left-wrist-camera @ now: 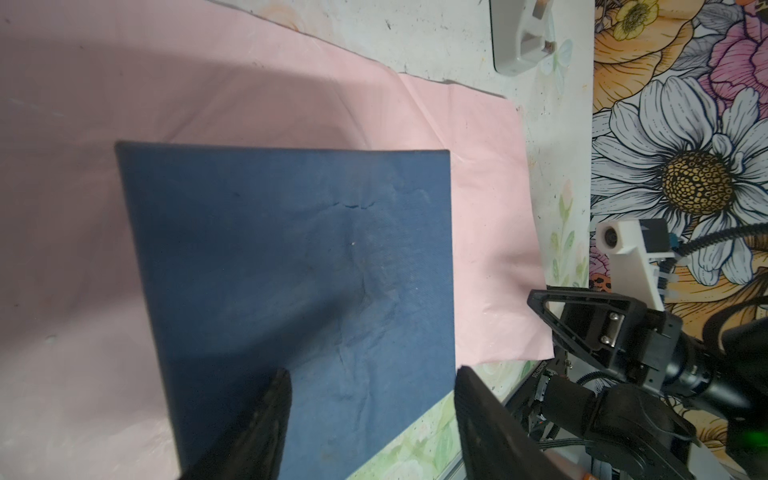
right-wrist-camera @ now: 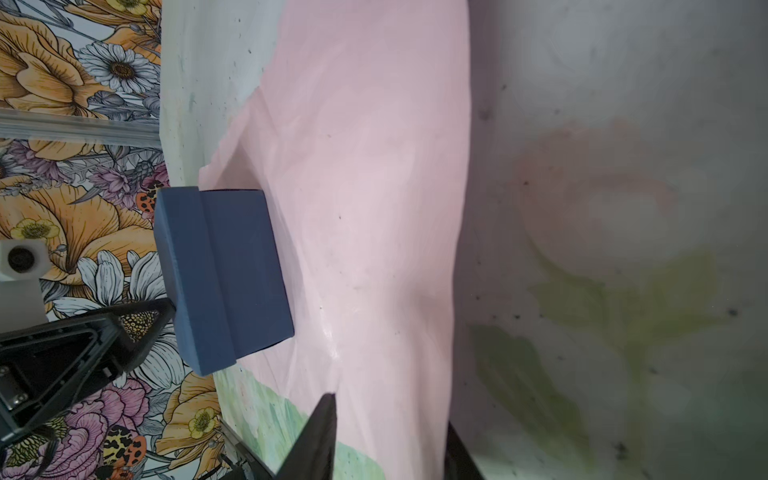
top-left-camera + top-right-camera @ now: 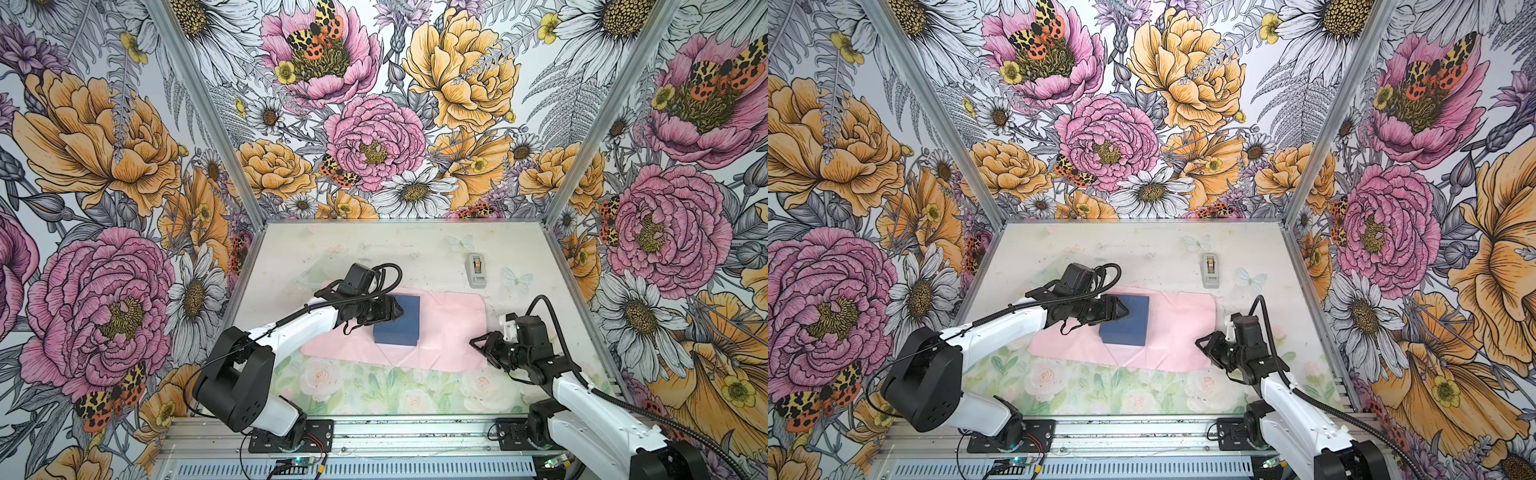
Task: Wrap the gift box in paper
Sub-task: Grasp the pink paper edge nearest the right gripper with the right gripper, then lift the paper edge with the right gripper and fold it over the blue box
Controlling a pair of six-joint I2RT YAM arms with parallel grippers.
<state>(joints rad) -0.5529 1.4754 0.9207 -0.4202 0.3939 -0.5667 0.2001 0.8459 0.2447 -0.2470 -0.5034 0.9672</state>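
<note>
Left jaws apart atop gift box (image 3: pixel 405 328); right jaws seemingly straddling paper (image 3: pixel 451 328).

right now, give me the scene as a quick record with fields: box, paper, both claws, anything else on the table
gift box: dark blue, uncovered, sitting on the paper
paper: pink creased sheet spread under the box, nothing folded over it
left claw: open, over the box's top
right claw: at the paper's right edge; grip unclear
other: grey tape dispenser on the table, beyond the paper, apart from it
</note>
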